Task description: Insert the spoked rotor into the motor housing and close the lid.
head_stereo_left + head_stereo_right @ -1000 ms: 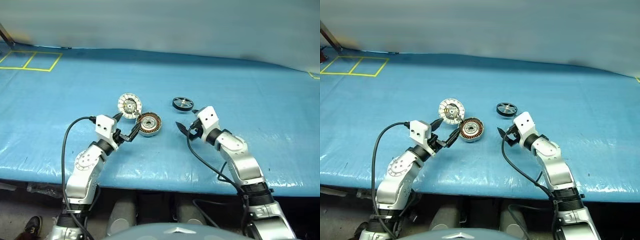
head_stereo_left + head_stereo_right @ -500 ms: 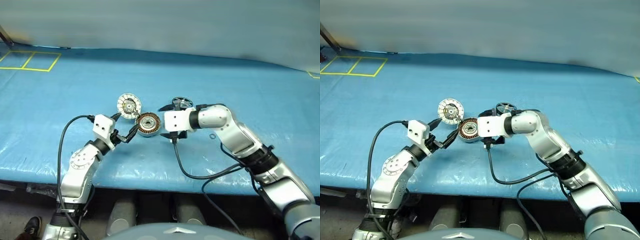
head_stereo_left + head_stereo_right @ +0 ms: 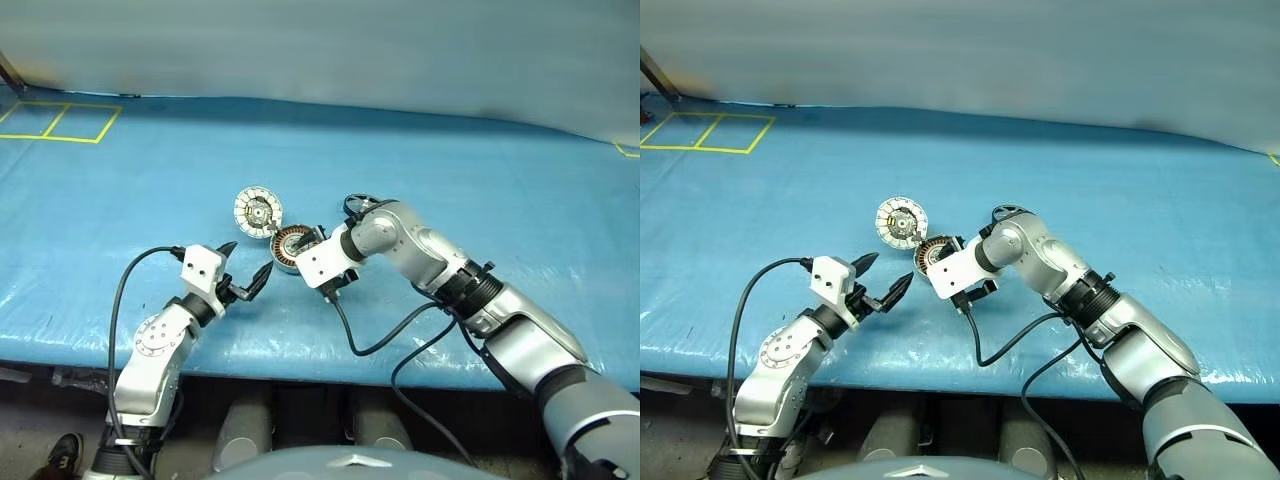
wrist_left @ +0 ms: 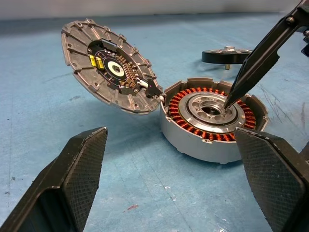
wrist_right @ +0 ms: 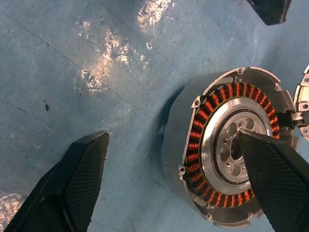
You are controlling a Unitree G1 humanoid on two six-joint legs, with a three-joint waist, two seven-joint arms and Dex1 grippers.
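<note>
The motor housing [image 4: 212, 118] lies open on the blue table, its copper windings showing. Its lid [image 3: 258, 211] stands tilted open on the hinge at the housing's far left, segmented face up. The spoked rotor [image 4: 227, 54] lies flat on the table beyond the housing, partly behind my right arm. My right gripper [image 5: 171, 140] hangs open over the housing, pointing down. One of its fingers [image 4: 251, 63] reaches into the housing's centre hub and the other is outside the wall. My left gripper [image 3: 248, 262] is open, level, just short of the housing and empty.
Yellow tape squares [image 3: 60, 120] mark the table's far left corner. The table's front edge [image 3: 300, 355] runs close below both arms. Black cables loop from each wrist over that edge.
My right arm swung left from beside the rotor, and its wrist rolled so the gripper points down over the housing. My left gripper drew back slightly from the housing. Both stayed open.
</note>
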